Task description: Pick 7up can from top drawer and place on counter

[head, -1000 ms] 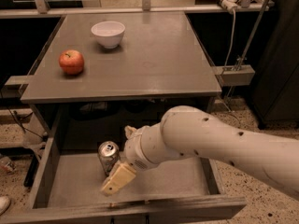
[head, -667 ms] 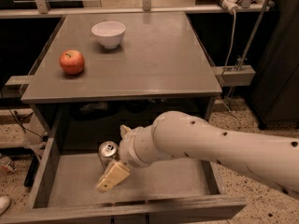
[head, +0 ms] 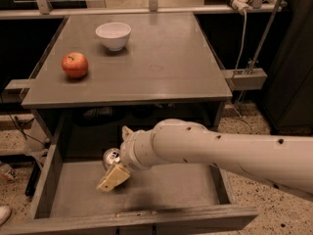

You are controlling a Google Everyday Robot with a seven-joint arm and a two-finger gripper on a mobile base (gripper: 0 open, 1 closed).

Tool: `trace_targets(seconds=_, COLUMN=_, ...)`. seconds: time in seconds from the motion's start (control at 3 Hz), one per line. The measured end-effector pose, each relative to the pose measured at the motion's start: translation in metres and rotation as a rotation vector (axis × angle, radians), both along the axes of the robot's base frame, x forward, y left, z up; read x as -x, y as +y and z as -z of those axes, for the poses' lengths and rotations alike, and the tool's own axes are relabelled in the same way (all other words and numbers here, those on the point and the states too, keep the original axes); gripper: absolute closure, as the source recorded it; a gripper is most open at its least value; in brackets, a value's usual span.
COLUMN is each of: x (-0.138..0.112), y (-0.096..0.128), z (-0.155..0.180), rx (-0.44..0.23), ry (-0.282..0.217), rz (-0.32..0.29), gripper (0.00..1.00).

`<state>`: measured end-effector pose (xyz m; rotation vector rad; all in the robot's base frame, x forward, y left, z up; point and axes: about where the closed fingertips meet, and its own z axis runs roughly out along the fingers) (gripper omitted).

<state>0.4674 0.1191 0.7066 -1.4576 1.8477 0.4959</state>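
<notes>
The 7up can (head: 111,156), silvery with a pull-tab top, stands in the open top drawer (head: 161,187) near its back left. My gripper (head: 114,158) reaches into the drawer from the right and straddles the can. One pale finger (head: 112,177) is in front of the can and the other (head: 126,131) is behind it. The jaws stand wider than the can and look open. My white arm (head: 220,148) hides the right part of the drawer's back. The grey counter (head: 146,62) lies above the drawer.
A red apple (head: 74,64) sits at the counter's left and a white bowl (head: 113,35) at its back left. The drawer's left wall (head: 45,180) and front panel (head: 137,222) bound the gripper. Metal brackets and cables (head: 247,72) stand to the right.
My arm has moved left and a little farther into the drawer. The front finger has come closer to the can. The can has not moved.
</notes>
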Motion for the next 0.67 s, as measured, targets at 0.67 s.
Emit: trace_targets(seconds=0.67, x=-0.021, y=-0.045, z=0.023, rx=-0.007, ry=-0.014, rz=0.165, gripper=0.00)
